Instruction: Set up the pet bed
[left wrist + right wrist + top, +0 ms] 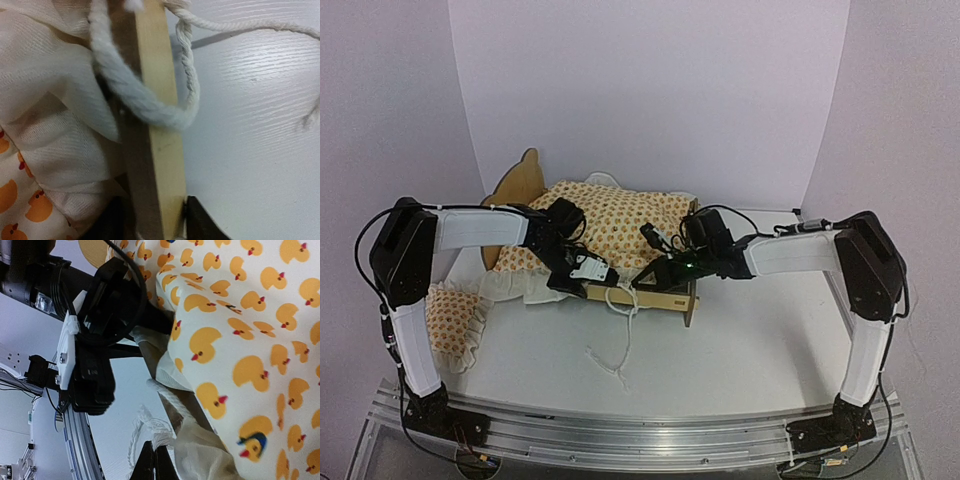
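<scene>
Found on table (pixel 750 340), between both arms: pet bed (pixel 676 299). Light plywood frame with low side rails; curved-top headboard (pixel 523 176) at the left arm's end. Interior covered by duck-print cushion (pixel 620 220). Cord tie (pixel 145 100) looped over front rail (pixel 157 150). On left gripper (pixel 152 222), fingers (pixel 200 222) set either side of that rail; loose, not clamped. On right gripper (pixel 155 465), fingers closed together beside cord and ruffle.

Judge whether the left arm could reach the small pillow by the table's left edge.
Probably yes: the small pillow lies uncovered beside that arm, though the left gripper straddles the bed's front rail.
</scene>
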